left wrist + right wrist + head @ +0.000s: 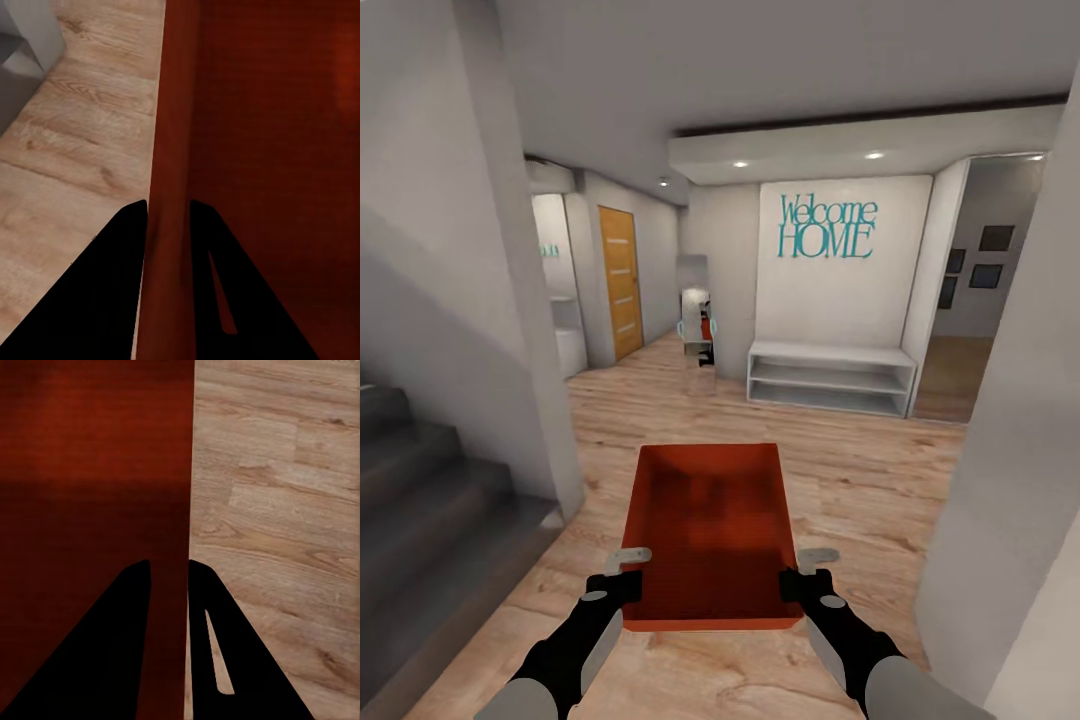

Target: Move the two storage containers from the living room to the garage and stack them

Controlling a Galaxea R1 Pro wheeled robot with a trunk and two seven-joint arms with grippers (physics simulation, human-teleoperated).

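I hold one storage container (710,520), a red-orange open-top bin, level in front of me above light wood-plank flooring. It looks empty inside. My left gripper (622,585) is shut on its left wall near the close corner, and the left wrist view has the fingers (112,285) on either side of that wall (169,112). My right gripper (800,583) is shut on the right wall in the same way, with its fingers (105,652) straddling the rim of the container (90,472). The garage and its floor are out of view.
Dark stairs (420,480) rise at the left behind a white wall corner (530,350). A white low shelf (830,378) stands ahead under a "Welcome HOME" sign (827,228). An orange door (620,280) is far left. A white wall (1010,500) is close on the right.
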